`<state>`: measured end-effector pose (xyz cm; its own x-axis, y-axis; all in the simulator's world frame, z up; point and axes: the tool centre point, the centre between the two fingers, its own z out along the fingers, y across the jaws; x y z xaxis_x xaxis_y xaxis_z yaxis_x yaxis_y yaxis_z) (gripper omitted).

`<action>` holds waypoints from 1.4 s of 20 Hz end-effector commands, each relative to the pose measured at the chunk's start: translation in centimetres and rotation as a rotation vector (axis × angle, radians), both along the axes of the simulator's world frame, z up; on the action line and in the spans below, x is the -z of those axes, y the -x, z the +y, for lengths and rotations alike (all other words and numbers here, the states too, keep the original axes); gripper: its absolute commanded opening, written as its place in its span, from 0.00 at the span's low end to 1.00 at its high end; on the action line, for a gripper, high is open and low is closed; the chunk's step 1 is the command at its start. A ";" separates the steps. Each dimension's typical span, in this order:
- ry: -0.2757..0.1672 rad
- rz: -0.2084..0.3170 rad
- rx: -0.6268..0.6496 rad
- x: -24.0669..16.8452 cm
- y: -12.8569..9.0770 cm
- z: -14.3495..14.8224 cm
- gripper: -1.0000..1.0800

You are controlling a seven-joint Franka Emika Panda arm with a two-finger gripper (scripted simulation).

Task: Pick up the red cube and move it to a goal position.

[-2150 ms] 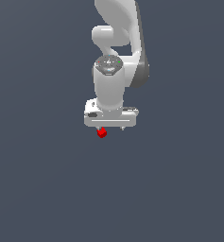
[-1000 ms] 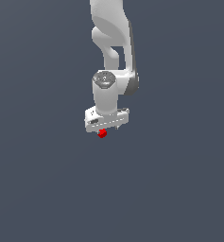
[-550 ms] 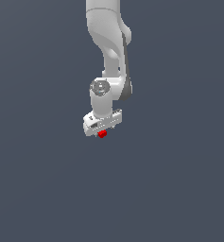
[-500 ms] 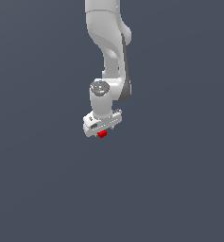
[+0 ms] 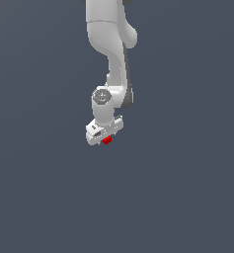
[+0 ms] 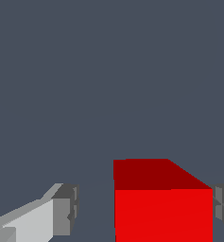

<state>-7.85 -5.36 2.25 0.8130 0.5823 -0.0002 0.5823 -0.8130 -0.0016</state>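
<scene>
The red cube (image 5: pixel 107 141) is a tiny bright block showing just under the white hand in the exterior view. My gripper (image 5: pixel 104 135) hangs directly over it, and its fingertips poke out below the hand, one on each side of the cube. In the wrist view the red cube (image 6: pixel 163 203) lies between the two grey fingertips of the gripper (image 6: pixel 146 208). One fingertip (image 6: pixel 68 210) stands well apart from the cube's side. The other fingertip (image 6: pixel 223 205) sits right against the opposite side. The jaws are open around the cube.
A flat, even dark grey ground (image 5: pixel 187 197) fills both views. The white arm (image 5: pixel 108 39) comes down from the top of the exterior view. Nothing else shows.
The hand has shifted toward the exterior view's left and turned at the wrist, with the upper arm swinging over. The red cube stays at the same spot under it.
</scene>
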 end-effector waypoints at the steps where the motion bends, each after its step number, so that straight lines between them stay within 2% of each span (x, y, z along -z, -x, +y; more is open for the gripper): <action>1: 0.000 -0.001 -0.011 0.2 0.0 -0.1 0.96; 2: 0.000 -0.001 -0.012 0.2 0.0 -0.1 0.96; 3: 0.000 -0.001 -0.012 0.2 0.0 -0.1 0.00; 17: 0.001 -0.002 -0.011 -0.3 -0.1 0.0 0.00; 28: 0.001 -0.001 -0.012 -6.1 -1.7 2.4 0.00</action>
